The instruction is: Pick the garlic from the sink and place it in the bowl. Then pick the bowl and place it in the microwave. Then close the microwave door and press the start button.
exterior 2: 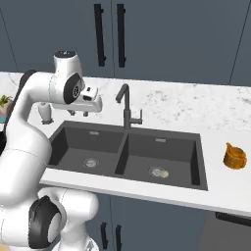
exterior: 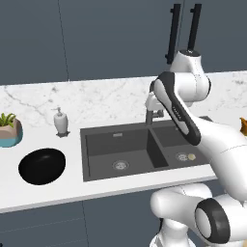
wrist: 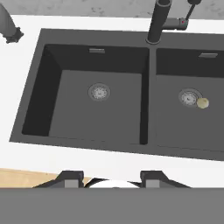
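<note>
White marble counter runs before you beneath dark grey cabinets, with the sink (exterior: 144, 149) set into it. Your gripper (exterior 2: 78, 113) hangs above the left basin, near the faucet (exterior 2: 126, 109); its jaws stand apart with nothing between them. The garlic (wrist: 202, 103) lies on the floor of the right basin, just beside the round drain (wrist: 190, 97). The bowl (exterior: 42, 166) sits on the counter left of the sink, near a soap dispenser (exterior: 61, 121) and a teal plant pot (exterior: 9, 131). An orange object (exterior 2: 235, 156) rests right of the sink.
</note>
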Tool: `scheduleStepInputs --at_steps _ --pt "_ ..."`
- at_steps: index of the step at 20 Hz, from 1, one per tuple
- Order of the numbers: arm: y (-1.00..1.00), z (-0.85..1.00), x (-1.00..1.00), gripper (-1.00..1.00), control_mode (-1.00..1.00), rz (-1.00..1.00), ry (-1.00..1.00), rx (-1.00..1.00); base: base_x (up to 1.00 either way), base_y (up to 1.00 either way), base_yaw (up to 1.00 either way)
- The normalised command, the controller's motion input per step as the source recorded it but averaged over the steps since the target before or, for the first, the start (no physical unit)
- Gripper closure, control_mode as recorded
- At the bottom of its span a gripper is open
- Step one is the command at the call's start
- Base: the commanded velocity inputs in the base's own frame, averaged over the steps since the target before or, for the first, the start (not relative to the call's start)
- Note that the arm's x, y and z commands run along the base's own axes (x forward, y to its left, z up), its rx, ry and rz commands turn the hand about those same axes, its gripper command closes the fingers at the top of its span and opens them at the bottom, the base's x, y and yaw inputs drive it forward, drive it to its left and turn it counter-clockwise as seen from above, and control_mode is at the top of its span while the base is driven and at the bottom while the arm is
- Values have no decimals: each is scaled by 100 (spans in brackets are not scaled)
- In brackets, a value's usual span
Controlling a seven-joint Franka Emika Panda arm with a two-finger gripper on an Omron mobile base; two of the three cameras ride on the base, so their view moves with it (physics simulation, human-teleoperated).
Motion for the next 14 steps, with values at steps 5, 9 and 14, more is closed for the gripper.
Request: scheduleStepInputs --at_steps 5,9,14 --pt "-41 0 -5 -100 -100 1 -4 4 0 0 0" --pt "-93 -4 1 -100 -100 0 -2 23 0 0 0" --pt "-82 -47 0 -100 -100 -11 18 20 0 0 0"
